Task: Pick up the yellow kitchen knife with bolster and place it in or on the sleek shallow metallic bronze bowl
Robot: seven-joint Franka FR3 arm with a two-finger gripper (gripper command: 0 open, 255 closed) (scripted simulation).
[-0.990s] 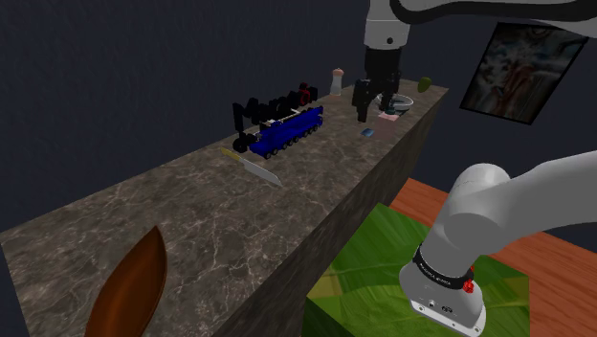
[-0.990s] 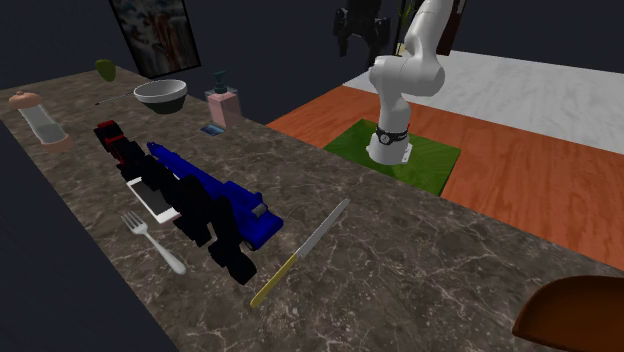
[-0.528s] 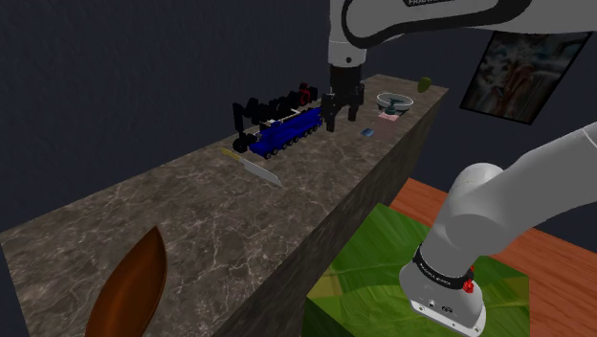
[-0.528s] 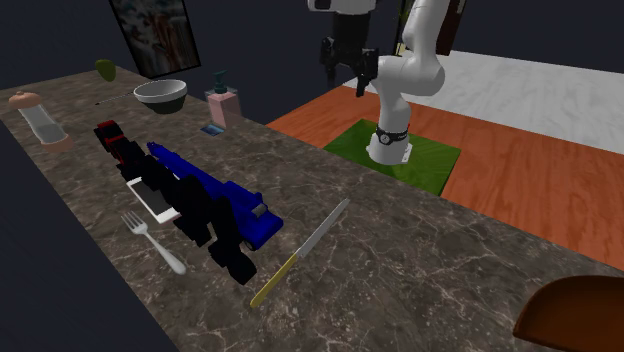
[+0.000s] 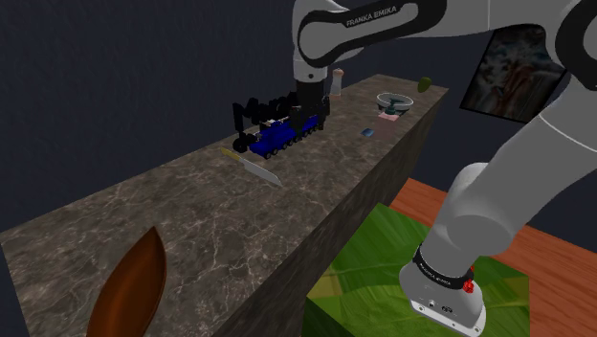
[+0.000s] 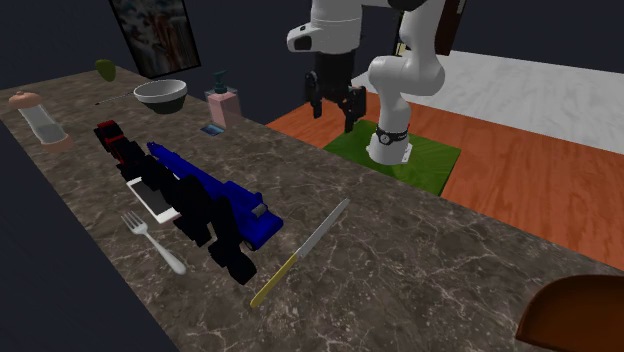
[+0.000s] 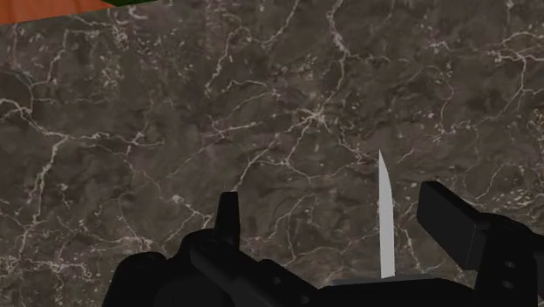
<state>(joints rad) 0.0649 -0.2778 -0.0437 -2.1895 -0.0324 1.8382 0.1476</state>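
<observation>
- Shoulder view: the black gripper hangs over the marble counter, in front of a blue toy truck. The yellow-handled knife lies flat on the counter, just beside the truck. The brown bowl sits well apart from it, at the counter's near end.
- Second exterior view: the gripper is raised above the knife, its claw spread and holding nothing. The bowl shows at the lower right corner.
- Wrist view: the knife's pale blade tip lies on the marble between the parted fingers, touched by neither.
</observation>
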